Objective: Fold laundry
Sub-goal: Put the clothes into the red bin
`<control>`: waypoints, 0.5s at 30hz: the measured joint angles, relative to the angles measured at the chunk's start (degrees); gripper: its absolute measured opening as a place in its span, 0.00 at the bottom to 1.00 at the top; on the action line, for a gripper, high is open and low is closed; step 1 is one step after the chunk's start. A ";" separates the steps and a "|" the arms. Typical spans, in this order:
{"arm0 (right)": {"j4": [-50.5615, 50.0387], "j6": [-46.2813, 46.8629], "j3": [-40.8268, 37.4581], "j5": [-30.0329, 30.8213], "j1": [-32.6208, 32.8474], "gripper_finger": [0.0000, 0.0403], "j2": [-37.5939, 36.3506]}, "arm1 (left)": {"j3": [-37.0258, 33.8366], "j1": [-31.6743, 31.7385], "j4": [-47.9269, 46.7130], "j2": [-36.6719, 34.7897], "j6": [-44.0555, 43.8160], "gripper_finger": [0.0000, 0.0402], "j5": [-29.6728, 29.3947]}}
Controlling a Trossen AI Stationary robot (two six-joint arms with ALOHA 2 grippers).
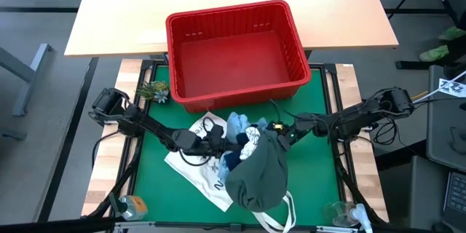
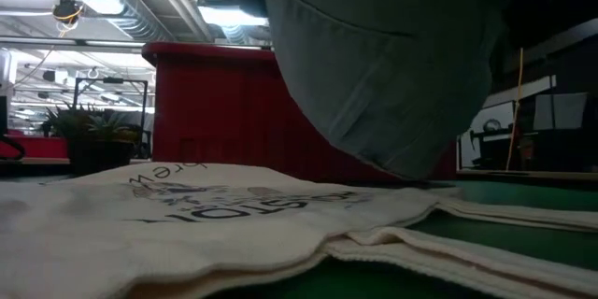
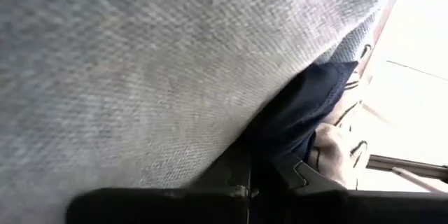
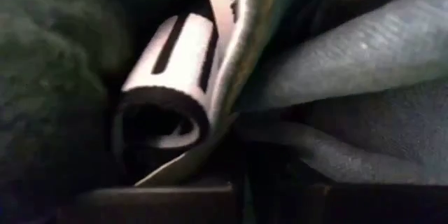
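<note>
Laundry point(image 1: 251, 156) hangs bunched above the table at lower centre of the high view, below the red basket point(image 1: 237, 51). Left gripper point(image 1: 218, 140) and right gripper point(image 1: 280, 132) press into it from either side, fingers closed; between them they hold it up.

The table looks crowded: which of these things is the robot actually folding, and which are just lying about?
Part of the job:
- dark olive garment
- light blue denim piece
- white patterned garment
- navy garment

Just lying about:
- red basket
- white tote bag
- small plant
</note>
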 joint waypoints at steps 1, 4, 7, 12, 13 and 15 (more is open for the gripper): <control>0.00 0.29 0.00 -0.05 -0.10 0.02 -0.17 | 0.00 0.23 0.19 0.00 0.01 0.01 0.06; -0.28 0.62 0.00 -1.01 -1.17 0.01 -1.23 | 0.00 0.61 0.70 0.00 0.13 0.01 0.19; -0.65 0.63 0.00 -1.67 -2.39 0.01 -2.44 | 0.00 1.06 1.78 -0.02 0.82 0.00 0.17; -1.63 1.02 0.00 -2.46 -4.18 0.01 -4.68 | 0.00 2.17 4.49 0.00 2.99 0.00 0.34; -1.77 1.02 0.00 -2.47 -4.46 0.01 -5.00 | 0.00 2.41 4.59 0.00 3.23 0.00 0.51; -2.03 1.02 0.00 -2.69 -5.21 0.01 -5.40 | 0.00 2.85 4.89 0.00 3.49 0.00 0.63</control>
